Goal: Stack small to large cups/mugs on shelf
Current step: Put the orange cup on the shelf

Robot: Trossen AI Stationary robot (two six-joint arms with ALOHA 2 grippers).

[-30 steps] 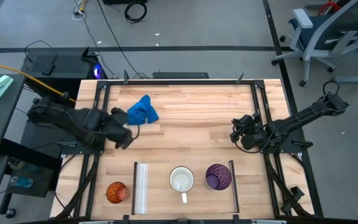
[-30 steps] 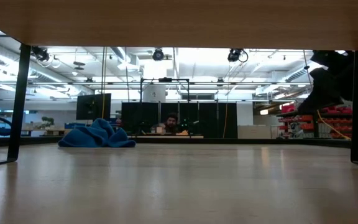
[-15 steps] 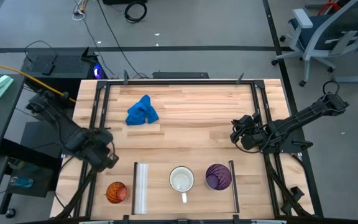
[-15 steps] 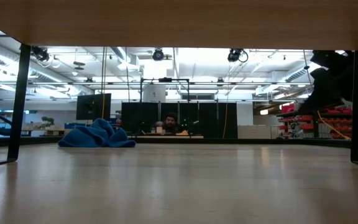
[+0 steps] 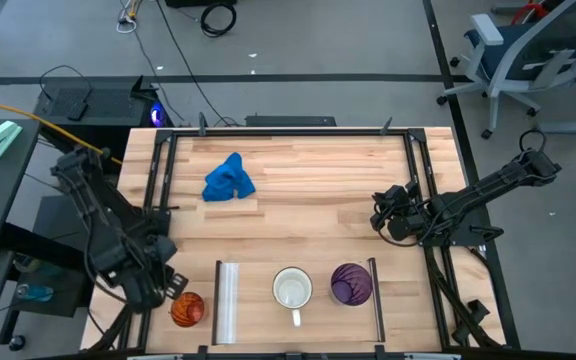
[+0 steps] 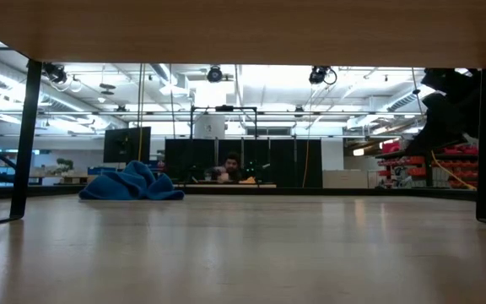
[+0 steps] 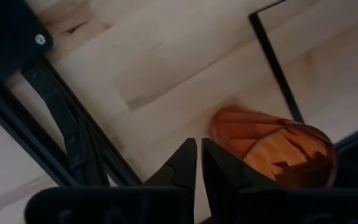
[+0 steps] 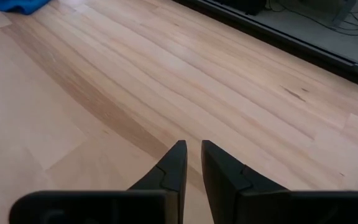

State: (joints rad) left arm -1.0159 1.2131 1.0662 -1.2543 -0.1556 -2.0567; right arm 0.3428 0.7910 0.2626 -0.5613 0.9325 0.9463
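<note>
Left wrist view puts my left gripper (image 7: 197,163) right beside the orange cup (image 7: 272,146), its fingers nearly closed with only a thin slit between them and nothing held. From the high view I see that gripper (image 5: 165,287) at the table's near left corner, just beside the orange cup (image 5: 188,308), which stands on the table outside the shelf (image 5: 298,262), close to its silver rail (image 5: 228,301). On the shelf panel sit the white mug (image 5: 293,289), handle toward the near edge, and next to it the purple tumbler (image 5: 350,283), close to the thin dark rail (image 5: 376,298); both are upright, open side up. Farther back, my right gripper (image 5: 382,212) waits over the table's right side, and its wrist view shows the fingers (image 8: 173,163) almost together above bare wood, empty. Farthest off, toward the back left, the blue cloth (image 5: 228,178) lies crumpled on the table; the low view shows it (image 6: 131,182) as a heap, with a person (image 6: 231,165) in the room beyond.
</note>
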